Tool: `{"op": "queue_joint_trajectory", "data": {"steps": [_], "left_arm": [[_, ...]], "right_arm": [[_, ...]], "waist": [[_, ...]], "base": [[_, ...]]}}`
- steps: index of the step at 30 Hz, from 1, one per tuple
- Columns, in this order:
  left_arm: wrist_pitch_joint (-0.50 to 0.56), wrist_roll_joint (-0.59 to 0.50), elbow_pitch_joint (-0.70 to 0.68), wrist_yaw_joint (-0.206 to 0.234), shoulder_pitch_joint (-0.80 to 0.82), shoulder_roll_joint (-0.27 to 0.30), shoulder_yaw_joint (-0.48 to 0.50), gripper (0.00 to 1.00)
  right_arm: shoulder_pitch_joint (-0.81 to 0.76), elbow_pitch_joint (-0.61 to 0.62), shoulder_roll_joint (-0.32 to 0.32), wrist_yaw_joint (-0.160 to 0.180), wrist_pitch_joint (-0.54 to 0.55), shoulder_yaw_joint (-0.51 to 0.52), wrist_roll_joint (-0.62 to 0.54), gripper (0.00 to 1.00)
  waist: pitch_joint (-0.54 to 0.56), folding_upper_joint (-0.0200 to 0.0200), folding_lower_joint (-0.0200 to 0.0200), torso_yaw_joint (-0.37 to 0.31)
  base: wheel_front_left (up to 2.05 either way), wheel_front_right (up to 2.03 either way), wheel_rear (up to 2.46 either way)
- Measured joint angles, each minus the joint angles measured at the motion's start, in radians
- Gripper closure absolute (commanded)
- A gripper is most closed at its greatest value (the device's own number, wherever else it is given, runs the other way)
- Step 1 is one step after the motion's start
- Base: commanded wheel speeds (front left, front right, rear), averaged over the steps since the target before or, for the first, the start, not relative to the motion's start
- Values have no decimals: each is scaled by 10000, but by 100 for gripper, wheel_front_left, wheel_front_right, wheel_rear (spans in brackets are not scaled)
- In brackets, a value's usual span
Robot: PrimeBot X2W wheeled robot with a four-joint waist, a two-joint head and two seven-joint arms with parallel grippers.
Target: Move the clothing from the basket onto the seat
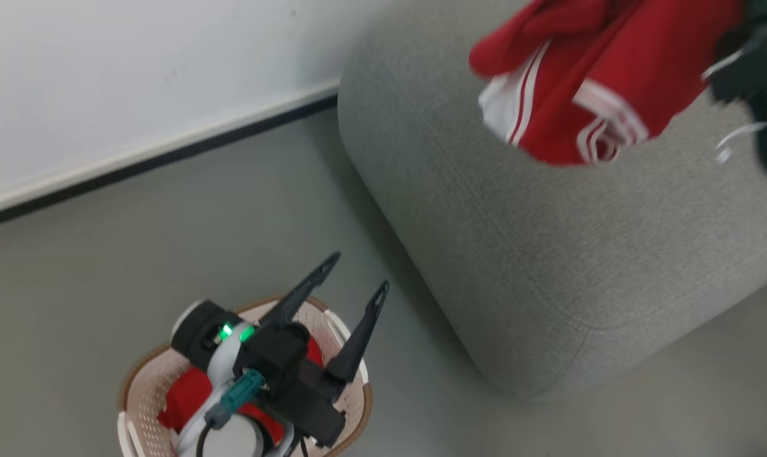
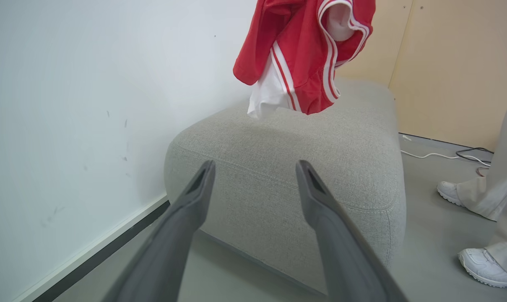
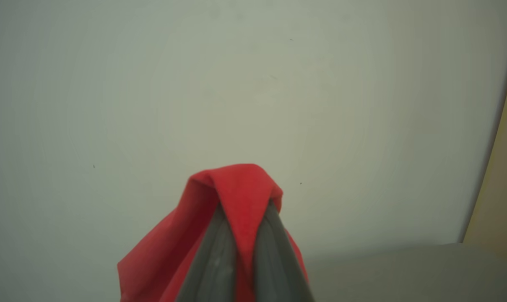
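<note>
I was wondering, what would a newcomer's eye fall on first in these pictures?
Most likely the bright red garment with white stripes, hanging over the grey sofa from the shut right gripper. Next comes the left gripper, spread open above the basket on the floor at the head view's lower left, with more red clothing inside. A person's white shoes stand beside the sofa.

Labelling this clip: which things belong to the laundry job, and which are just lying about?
Job: red garment pinched in the right tool; seat beneath it; basket with red clothing inside; open left tool.
Lying about: white cable; a person's white shoes.
</note>
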State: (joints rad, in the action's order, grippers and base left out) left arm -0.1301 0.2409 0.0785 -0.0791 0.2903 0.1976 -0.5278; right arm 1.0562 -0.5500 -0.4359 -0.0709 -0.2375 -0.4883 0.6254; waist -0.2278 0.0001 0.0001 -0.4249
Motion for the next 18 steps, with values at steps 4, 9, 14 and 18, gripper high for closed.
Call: {"op": "queue_joint_trajectory", "data": {"steps": [4, 9, 14, 18], "left_arm": [[161, -81, -399, 13, 458, 69, 115, 0], [493, -199, -815, 15, 745, 286, 232, 0], [723, -345, -1147, 12, 1020, 516, 249, 0], [897, -508, -1337, 12, 1201, 560, 259, 0]], "right_arm": [[908, -807, -278, -29, 90, 715, 495, 100], [1907, -1593, -600, -46, 167, 1074, 591, 100], [2708, -2075, -834, -79, 159, 1118, 497, 100], [3002, -2556, -848, -27, 155, 1126, 347, 100]], "waist": [[-563, 0, 1, 138], [-1280, 1, 2, 356], [-1993, 1, 0, 586], [-2518, 1, 1, 757]], "base": [[0, 0, 0], [0, 0, 0], [0, 0, 0], [0, 0, 0]]}}
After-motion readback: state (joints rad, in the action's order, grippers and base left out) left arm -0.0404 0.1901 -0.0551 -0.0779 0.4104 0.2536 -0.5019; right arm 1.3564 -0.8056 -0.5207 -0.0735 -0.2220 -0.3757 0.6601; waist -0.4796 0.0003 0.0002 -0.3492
